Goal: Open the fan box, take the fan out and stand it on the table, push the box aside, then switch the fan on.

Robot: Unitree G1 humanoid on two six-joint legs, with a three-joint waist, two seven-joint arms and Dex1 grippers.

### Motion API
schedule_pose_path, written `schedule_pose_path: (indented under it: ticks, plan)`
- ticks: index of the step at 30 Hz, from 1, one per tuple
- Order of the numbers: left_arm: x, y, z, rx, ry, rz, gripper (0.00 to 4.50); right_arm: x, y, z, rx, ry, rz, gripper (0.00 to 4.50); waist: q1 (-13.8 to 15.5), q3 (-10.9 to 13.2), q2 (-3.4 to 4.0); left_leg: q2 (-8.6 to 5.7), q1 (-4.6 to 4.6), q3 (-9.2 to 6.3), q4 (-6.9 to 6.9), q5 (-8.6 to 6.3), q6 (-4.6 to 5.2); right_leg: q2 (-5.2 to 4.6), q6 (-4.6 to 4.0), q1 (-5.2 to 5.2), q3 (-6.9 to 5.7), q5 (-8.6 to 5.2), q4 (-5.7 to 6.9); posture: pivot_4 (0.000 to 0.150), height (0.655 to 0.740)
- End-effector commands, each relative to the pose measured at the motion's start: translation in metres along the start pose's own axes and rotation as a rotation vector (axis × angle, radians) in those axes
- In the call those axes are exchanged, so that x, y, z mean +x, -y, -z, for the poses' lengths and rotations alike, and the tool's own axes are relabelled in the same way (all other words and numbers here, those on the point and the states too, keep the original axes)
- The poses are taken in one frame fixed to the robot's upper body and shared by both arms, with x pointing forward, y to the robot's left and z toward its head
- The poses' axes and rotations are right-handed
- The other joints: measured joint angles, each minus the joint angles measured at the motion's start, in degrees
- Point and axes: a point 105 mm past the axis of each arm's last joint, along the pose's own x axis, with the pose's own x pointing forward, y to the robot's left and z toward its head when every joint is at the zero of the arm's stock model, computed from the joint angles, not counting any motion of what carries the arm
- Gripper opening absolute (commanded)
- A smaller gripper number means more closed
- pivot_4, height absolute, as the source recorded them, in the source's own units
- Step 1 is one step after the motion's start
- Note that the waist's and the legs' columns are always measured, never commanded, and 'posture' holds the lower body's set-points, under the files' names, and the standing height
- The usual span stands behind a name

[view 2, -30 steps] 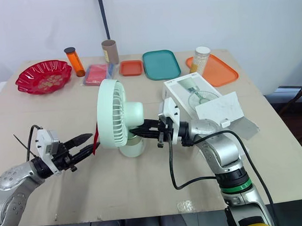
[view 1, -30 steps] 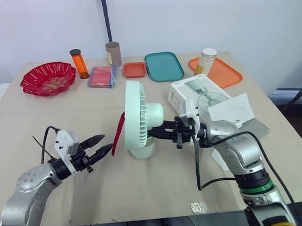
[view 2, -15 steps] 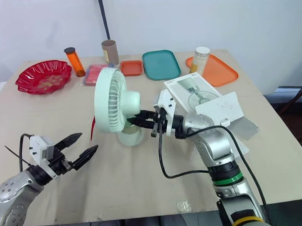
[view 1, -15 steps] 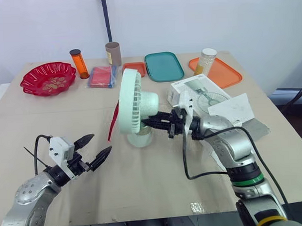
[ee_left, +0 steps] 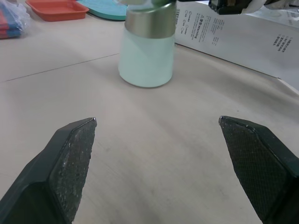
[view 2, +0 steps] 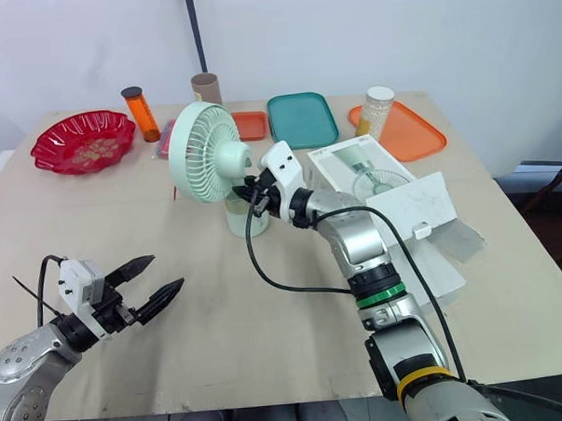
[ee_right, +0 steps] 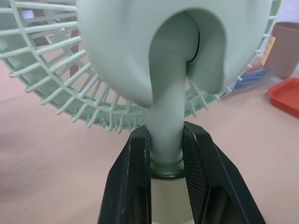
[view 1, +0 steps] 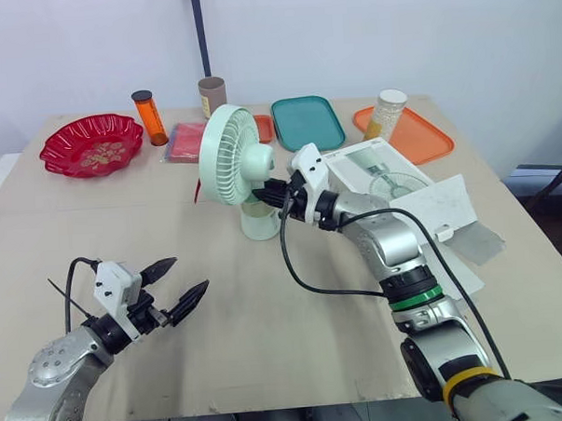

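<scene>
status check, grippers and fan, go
Right gripper shut on neck of pale green plastic fan. Left gripper open, clear of it. Fan upright on wooden table. White cardboard box close at its right.

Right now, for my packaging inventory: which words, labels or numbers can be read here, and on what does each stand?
"Warning" (likely reading): on the side of the white cardboard fan box, in the left wrist view; the small lines beside it are too blurred to read.
Print on that box's top, by the fan drawing: too small to read.
Yellow label on the brown cardboard tube: too small to read.
Pale green table fan: no text visible.
</scene>
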Motion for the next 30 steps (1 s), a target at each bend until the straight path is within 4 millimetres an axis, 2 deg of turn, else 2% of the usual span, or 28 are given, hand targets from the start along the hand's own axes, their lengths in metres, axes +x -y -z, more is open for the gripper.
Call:
schedule_pose_path:
  ticks: [1, 7, 14, 16, 17, 18, 22, 23, 24, 30]
  plan:
    - [0.001, 0.003, -0.009, 0.042, 0.029, 0.014, 4.46, 0.001, -0.009, -0.032, -0.063, 0.112, -0.058, 0.38, 0.0, 0.0, 0.00, 0.00, 0.01, 0.00, 0.00, 0.00, 0.00, 0.00, 0.00, 0.00, 0.00, 0.00, 0.00, 0.150, 0.7400]
    - [0.001, 0.002, -0.008, 0.045, 0.027, 0.013, 4.46, 0.004, -0.013, -0.033, -0.037, 0.127, -0.072, 0.38, 0.0, 0.0, 0.00, 0.00, 0.03, 0.00, 0.00, 0.00, 0.00, 0.01, -0.01, 0.00, 0.00, 0.00, 0.02, 0.150, 0.7400]
    - [0.003, 0.002, -0.008, 0.049, 0.027, 0.016, 4.46, 0.008, -0.024, -0.021, -0.035, 0.087, -0.109, 0.38, 0.0, 0.0, 0.00, 0.01, 0.03, 0.00, 0.00, 0.00, 0.00, 0.01, -0.01, 0.00, 0.00, 0.00, 0.02, 0.150, 0.7400]
    - [0.004, 0.003, -0.008, 0.049, 0.028, 0.016, 4.50, 0.009, -0.025, -0.017, -0.039, 0.070, -0.118, 1.40, -0.1, 0.0, 0.00, 0.01, 0.04, 0.00, -0.01, 0.00, 0.00, 0.01, -0.01, 0.00, 0.00, 0.00, 0.02, 0.150, 0.7400]
    - [0.005, 0.003, -0.008, 0.049, 0.028, 0.016, 4.50, 0.009, -0.026, -0.016, -0.040, 0.067, -0.121, 1.59, -0.1, 0.0, 0.00, 0.01, 0.05, 0.00, 0.00, 0.00, 0.00, 0.02, -0.01, 0.01, 0.00, 0.00, 0.02, 0.150, 0.7400]
    - [0.005, 0.003, -0.008, 0.050, 0.028, 0.015, 4.50, 0.009, -0.027, -0.015, -0.044, 0.062, -0.129, 1.98, -0.1, 0.0, 0.01, 0.01, 0.05, 0.00, 0.00, 0.00, 0.00, 0.02, -0.01, 0.01, 0.00, 0.00, 0.02, 0.150, 0.7400]
    - [0.005, 0.002, -0.007, 0.052, 0.027, 0.013, 4.50, 0.009, -0.029, -0.011, -0.051, 0.048, -0.143, 3.95, -0.1, 0.0, 0.01, 0.01, 0.06, 0.00, 0.00, 0.00, 0.00, 0.02, -0.01, 0.02, 0.00, 0.00, 0.03, 0.150, 0.7400]
    - [0.005, 0.002, -0.007, 0.052, 0.028, 0.012, 4.50, 0.008, -0.030, -0.009, -0.054, 0.043, -0.146, 4.30, -0.1, 0.0, 0.01, 0.01, 0.06, 0.00, 0.00, 0.00, 0.00, 0.02, -0.01, 0.02, 0.00, 0.00, 0.03, 0.150, 0.7400]
    - [0.006, 0.002, -0.007, 0.052, 0.028, 0.012, 4.50, 0.008, -0.030, -0.008, -0.056, 0.040, -0.149, 4.47, -0.1, 0.0, 0.01, 0.01, 0.06, 0.00, -0.01, 0.00, 0.00, 0.02, -0.01, 0.02, 0.00, 0.00, 0.03, 0.150, 0.7400]
    - [0.007, 0.001, -0.008, 0.060, 0.031, 0.017, 4.50, -0.008, -0.034, -0.008, -0.080, 0.034, -0.186, 4.47, 0.0, 0.0, 0.01, 0.01, 0.06, 0.00, 0.00, 0.00, 0.00, 0.01, -0.01, 0.02, 0.00, 0.00, 0.02, 0.150, 0.7400]
